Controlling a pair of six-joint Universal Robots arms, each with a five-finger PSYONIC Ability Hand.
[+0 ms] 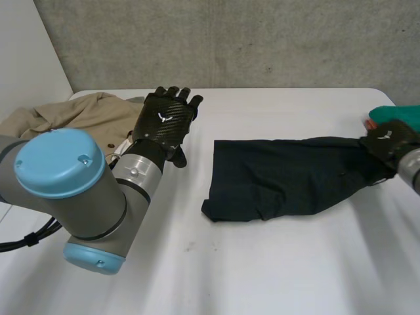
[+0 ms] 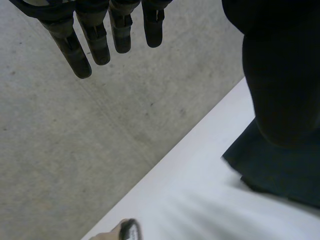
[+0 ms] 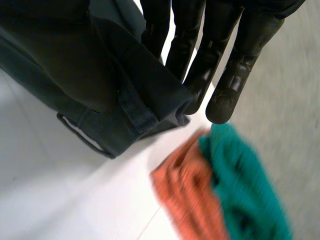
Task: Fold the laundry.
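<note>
A dark navy garment [image 1: 282, 177] lies stretched across the white table [image 1: 262, 275], bunched at its right end. My right hand [image 1: 390, 141] is at its right end, at the table's right edge. In the right wrist view the fingers [image 3: 200, 55] lie against the garment's hemmed edge [image 3: 125, 95], which hangs lifted off the table in the hand's grip. My left hand [image 1: 164, 121] is raised left of the garment and apart from it. Its fingers [image 2: 100, 45] are straight and hold nothing. A corner of the dark garment [image 2: 280, 175] lies beyond that hand.
A beige garment [image 1: 72, 115] is heaped at the table's far left, behind my left arm [image 1: 79, 197]. A teal and orange cloth [image 1: 397, 115] [image 3: 235, 190] lies just past my right hand at the right edge. A grey concrete wall [image 1: 230, 39] stands behind the table.
</note>
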